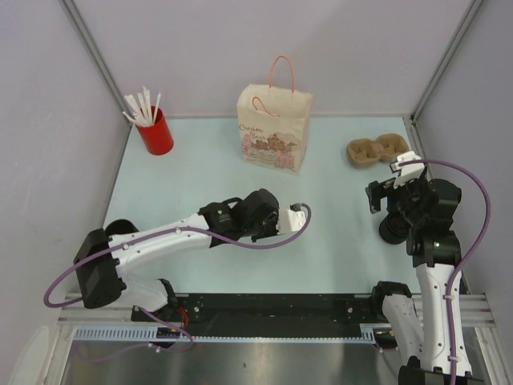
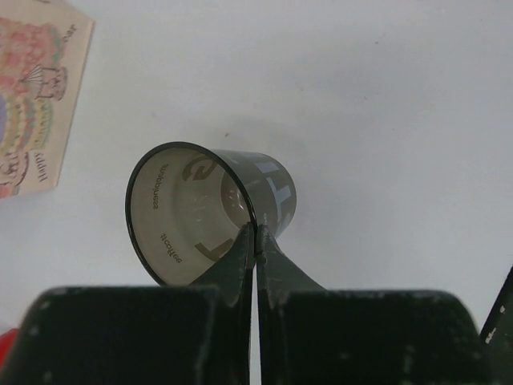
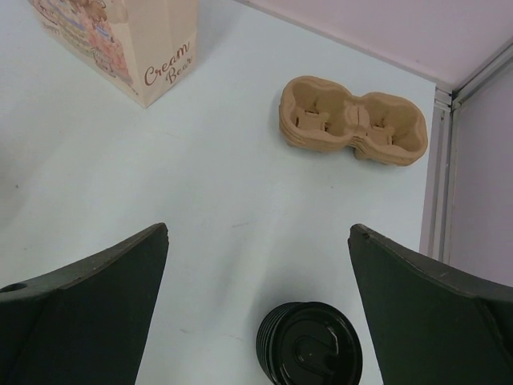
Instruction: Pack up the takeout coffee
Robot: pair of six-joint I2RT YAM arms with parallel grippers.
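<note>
LEFT: left gripper (image 2: 255,234) pinches the rim of the takeout coffee (image 2: 210,210), cup tipped sideways, on the near side of the paper bag (image 1: 274,128) | RIGHT: right gripper (image 3: 258,233) spread wide, right of the bag, over a black lid (image 3: 311,346)

My left claw (image 2: 256,237) is black. The cup (image 2: 200,212) is smoky grey with pale letters. The paper bag (image 1: 273,128) is beige with pastel pictures and pink handles. The carrier (image 3: 353,120) is brown, the lid (image 3: 311,349) is black, and the worktop (image 1: 337,233) is pale blue.
</note>
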